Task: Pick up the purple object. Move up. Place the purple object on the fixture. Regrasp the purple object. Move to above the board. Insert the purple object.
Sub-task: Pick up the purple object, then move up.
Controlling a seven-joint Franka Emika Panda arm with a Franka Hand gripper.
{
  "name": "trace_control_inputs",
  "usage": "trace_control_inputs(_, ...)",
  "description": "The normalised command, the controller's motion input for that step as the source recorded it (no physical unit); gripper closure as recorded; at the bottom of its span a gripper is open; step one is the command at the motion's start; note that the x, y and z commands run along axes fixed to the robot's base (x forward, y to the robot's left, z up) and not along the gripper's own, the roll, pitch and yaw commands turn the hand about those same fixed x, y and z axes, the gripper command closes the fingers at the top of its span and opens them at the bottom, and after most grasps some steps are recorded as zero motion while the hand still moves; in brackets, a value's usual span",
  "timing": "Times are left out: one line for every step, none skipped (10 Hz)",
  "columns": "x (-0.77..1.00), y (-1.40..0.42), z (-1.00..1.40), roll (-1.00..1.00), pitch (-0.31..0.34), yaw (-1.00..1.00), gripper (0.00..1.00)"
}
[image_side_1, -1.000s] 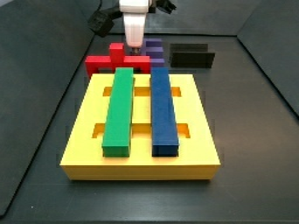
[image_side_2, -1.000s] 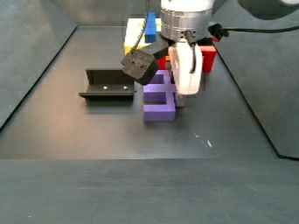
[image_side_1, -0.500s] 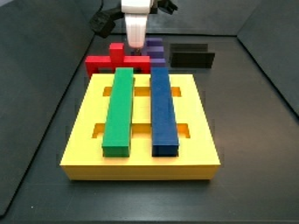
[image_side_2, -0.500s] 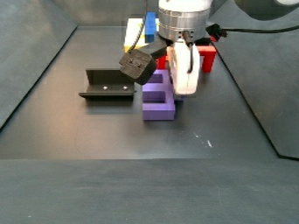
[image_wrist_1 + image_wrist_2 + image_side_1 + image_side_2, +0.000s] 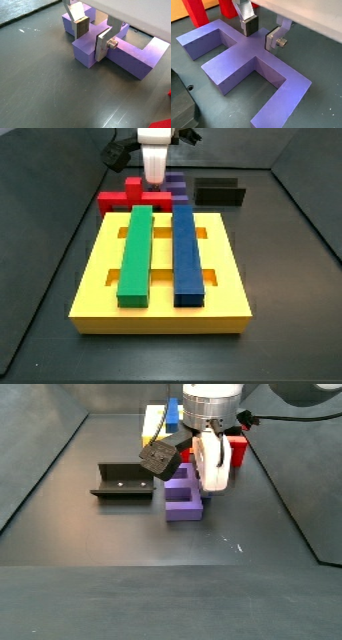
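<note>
Wrist views show the pincer closed on an arm of the matte purple object, a cross-shaped block.

Purple object partly behind gripper

hand over purple object, fixture beside, board apart

My gripper sits low over the purple object, its two plates gripping a short arm with no slack either side. The red cross-shaped block crowds in just beside the purple object, and the fixture stands close on the opposite side. The desk nearer the camera lies open in that side view; the board fills the near ground in a side view.
</note>
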Motion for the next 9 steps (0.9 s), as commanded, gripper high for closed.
trace_control_inputs(0.00,0.00,0.00,0.00,0.000,0.00,1.00)
trace_control_inputs(0.00,0.00,0.00,0.00,0.000,0.00,1.00)
trace_control_inputs(0.00,0.00,0.00,0.00,0.000,0.00,1.00)
trace_control_inputs(0.00,0.00,0.00,0.00,0.000,0.00,1.00)
trace_control_inputs(0.00,0.00,0.00,0.00,0.000,0.00,1.00)
trace_control_inputs(0.00,0.00,0.00,0.00,0.000,0.00,1.00)
trace_control_inputs(0.00,0.00,0.00,0.00,0.000,0.00,1.00)
trace_control_inputs(0.00,0.00,0.00,0.00,0.000,0.00,1.00)
trace_control_inputs(0.00,0.00,0.83,0.00,0.000,0.00,1.00)
